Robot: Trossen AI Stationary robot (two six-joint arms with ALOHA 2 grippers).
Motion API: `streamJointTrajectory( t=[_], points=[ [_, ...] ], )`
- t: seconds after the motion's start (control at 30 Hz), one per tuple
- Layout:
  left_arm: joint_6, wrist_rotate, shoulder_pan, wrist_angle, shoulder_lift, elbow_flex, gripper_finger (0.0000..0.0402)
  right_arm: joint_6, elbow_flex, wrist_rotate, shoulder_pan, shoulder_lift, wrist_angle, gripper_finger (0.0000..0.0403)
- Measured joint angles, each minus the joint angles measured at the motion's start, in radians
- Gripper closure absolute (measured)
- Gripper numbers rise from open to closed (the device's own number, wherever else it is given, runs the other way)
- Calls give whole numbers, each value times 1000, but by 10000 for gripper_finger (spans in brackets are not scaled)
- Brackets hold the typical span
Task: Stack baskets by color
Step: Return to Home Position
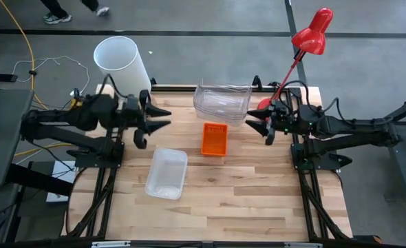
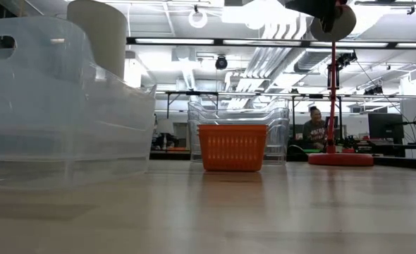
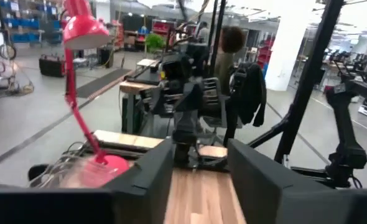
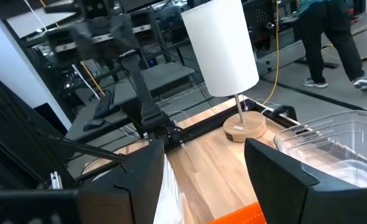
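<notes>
An orange mesh basket [image 1: 215, 138] [image 2: 233, 147] rests on its base at the table's middle. Behind it, near the far edge, clear bins [image 1: 221, 102] [image 2: 240, 127] are nested in a stack. One more clear bin [image 1: 166, 172] [image 2: 60, 106] stands alone toward the near left. My left gripper [image 1: 167, 118] [image 3: 199, 186] hovers open over the table's left side, pointing level toward the right. My right gripper [image 1: 250, 118] [image 4: 202, 186] hovers open at the right side, pointing level toward the left, beside the clear stack. Neither holds anything.
A white cylindrical lamp [image 1: 122, 63] [image 4: 221, 46] stands at the far left corner on a wooden base. A red desk lamp [image 1: 312, 33] [image 3: 81, 28] rises from the far right, its base [image 2: 340, 159] on the table. A person [image 2: 314, 127] sits beyond the table.
</notes>
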Motion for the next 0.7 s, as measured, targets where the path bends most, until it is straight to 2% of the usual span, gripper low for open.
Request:
streamJointTrajectory(
  t=[0.17,0.3,0.5,0.6,0.7],
  points=[
    [-3,134,132,-50,-48,-5,332,0,0,-1,0,4,-4,192],
    [-37,188,163,-16,-125,-101,392,0,0,-1,0,4,-4,192],
    [-161,171,141,232,-284,-400,399,-5,0,-1,0,4,-4,192],
    [-211,123,121,342,-364,-549,400,-5,0,3,0,4,-4,192],
    [-252,66,104,383,-444,-664,401,-4,0,18,0,4,-3,192]
  ],
)
